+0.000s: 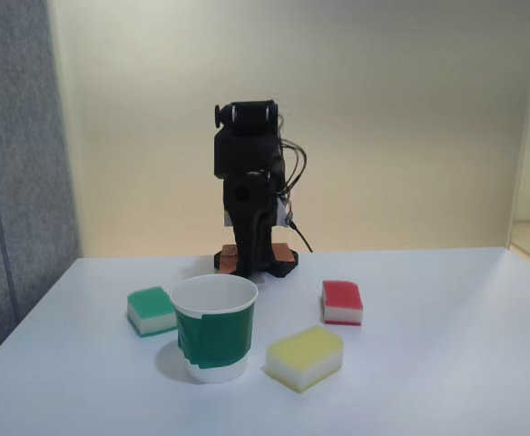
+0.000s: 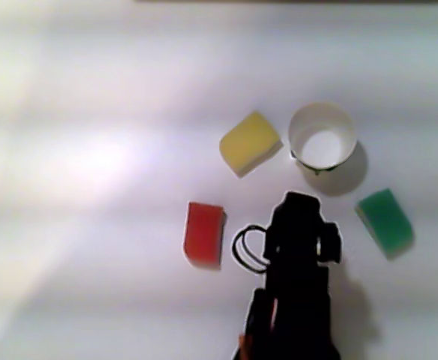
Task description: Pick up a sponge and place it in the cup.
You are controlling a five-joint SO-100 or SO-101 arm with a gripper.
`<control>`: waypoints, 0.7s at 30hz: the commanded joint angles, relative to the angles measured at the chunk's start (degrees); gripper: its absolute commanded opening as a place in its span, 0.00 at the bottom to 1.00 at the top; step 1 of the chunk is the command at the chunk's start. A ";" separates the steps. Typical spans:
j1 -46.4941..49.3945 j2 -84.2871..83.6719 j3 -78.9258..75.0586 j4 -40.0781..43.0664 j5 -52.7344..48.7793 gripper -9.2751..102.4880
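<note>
Three sponges sit near the cup [image 1: 214,325]; the arm could grab yellow [image 1: 305,356] instead of the red sponge [image 1: 341,302]. Gripper state: can't tell.

the black arm [image 1: 250,191] sits folded upright over its base, pincer state hidden.

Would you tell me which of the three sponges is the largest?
The yellow sponge, lying beside the cup, is about the same size as the red sponge and the green sponge.
</note>
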 commanded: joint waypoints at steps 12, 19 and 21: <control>-24.17 -26.98 -29.36 12.30 5.63 0.08; -32.96 -42.89 -40.61 10.90 5.27 0.08; -35.16 -45.97 -43.15 10.55 0.00 0.08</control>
